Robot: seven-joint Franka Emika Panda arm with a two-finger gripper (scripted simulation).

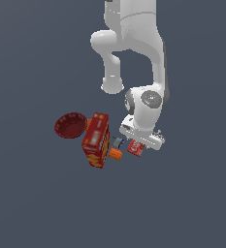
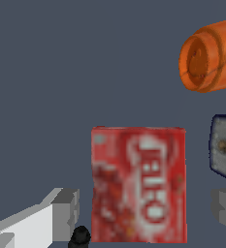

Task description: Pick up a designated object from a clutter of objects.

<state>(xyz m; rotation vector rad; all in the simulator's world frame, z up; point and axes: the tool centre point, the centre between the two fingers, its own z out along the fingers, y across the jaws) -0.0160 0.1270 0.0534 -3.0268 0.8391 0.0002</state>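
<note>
So far nothing is lifted: my gripper [image 2: 141,213] hangs spread wide astride the small red box [image 2: 138,184], which lies flat on the tabletop [image 1: 37,203] at the cracker box's [image 1: 96,140] three o'clock. Closing and lifting remain.

Bkgd is one flat surface [image 1: 32,203], dark slate blue-grey, filling the whole exterior view edge to edge. No seam, edge or horizon visible, so can't tell if it's floor or worktop. No texture, no pattern, no marks on it. Tone slightly lighter toward the upper part of the exterior view, a bit darker toward the lower corners; diff is faint. Light is soft and even, no hard shadows cast on the surface, no bright spots. Wrist view shows the same plain surface [image 2: 46,72] close up: same blue-grey, uniform, matte, no grain. Light source itself isn't in view.
</note>
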